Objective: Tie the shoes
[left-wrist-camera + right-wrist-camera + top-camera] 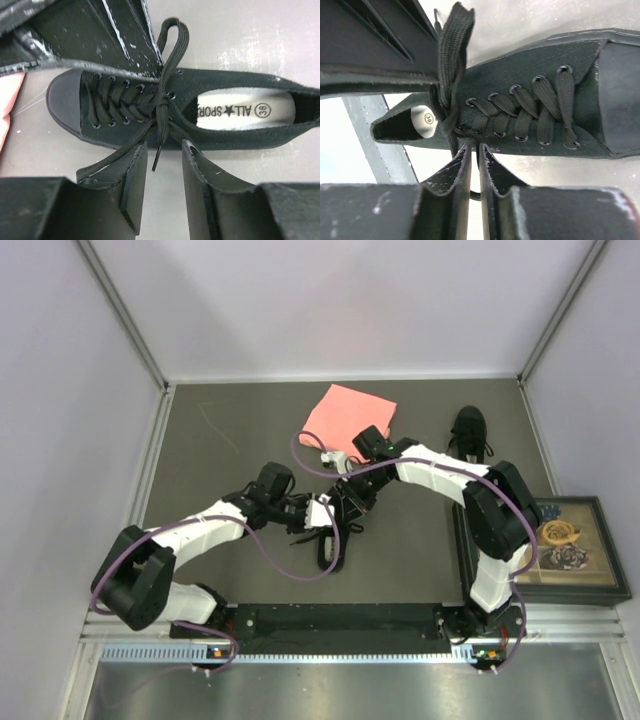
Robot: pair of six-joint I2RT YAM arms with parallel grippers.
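1. Fingers (134, 190) of the left pincer (164, 145) stand partly apart and clamp nothing. A loose lace tip (156, 157) hangs in the gap, and a flat lace loop (107, 160) lies along the outer edge of one finger.
2. The near shoe (331, 545) lies about mid-table on the dark table (200, 460), between the two pincers. Its toe points to the far side and its heel towards the arm bases. The pale insole shows, and the laces cross in a knot at the top eyelets.
3. The right pincer (474, 147) is closed to a thin slit just above that knot. It pinches the second loop (169, 67), whose end shows further back between the fingers.
4. A folded pink cloth (350, 415) lies beyond the near shoe, close to the far edge.
5. The second shoe (468, 435) sits at far right, well apart from both pincers. I cannot tell whether its laces are tied.
6. A framed picture (580, 540) lies at the right edge, beside the right arm.
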